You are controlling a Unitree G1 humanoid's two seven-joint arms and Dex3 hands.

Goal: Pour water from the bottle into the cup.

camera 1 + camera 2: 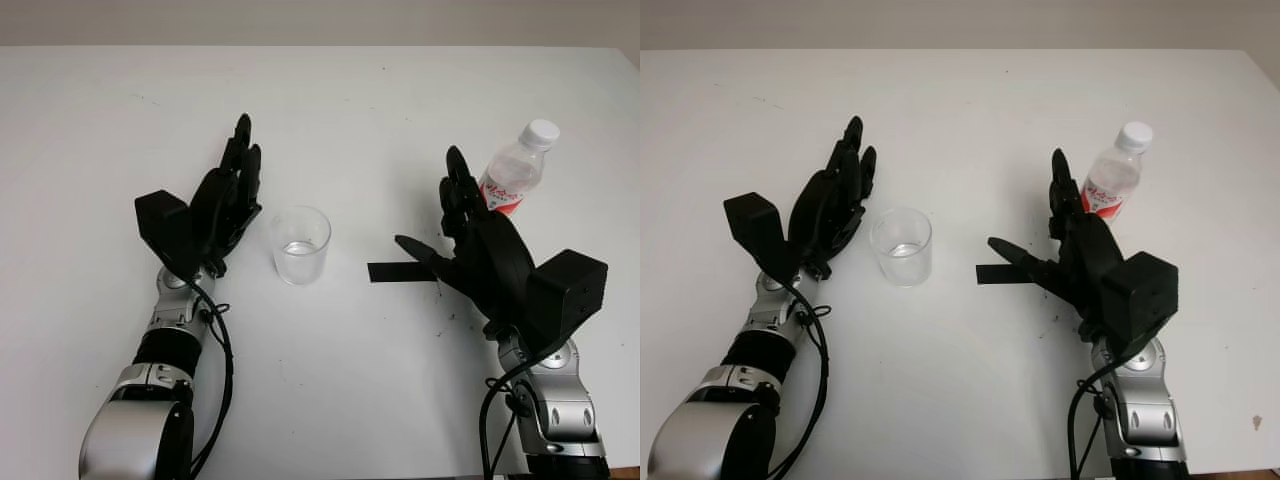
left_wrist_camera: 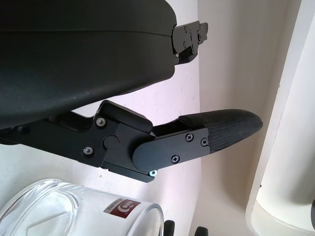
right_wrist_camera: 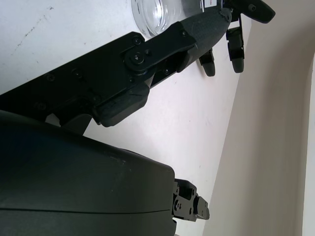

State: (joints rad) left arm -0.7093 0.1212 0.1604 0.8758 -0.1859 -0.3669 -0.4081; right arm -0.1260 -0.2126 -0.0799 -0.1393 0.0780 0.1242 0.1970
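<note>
A clear glass cup (image 1: 300,244) stands upright near the table's middle with a little water in its bottom. It also shows in the left wrist view as a cup (image 2: 74,211) with a small label. A small plastic bottle (image 1: 517,171) with a white cap and red label stands capped at the right. My left hand (image 1: 225,195) is open just left of the cup, apart from it. My right hand (image 1: 470,235) is open in front of the bottle, its fingers just short of the label and its thumb pointing toward the cup.
The white table (image 1: 330,380) stretches wide on all sides. A short black strip of tape (image 1: 392,271) lies on it between the cup and my right hand. The table's far edge meets a pale wall.
</note>
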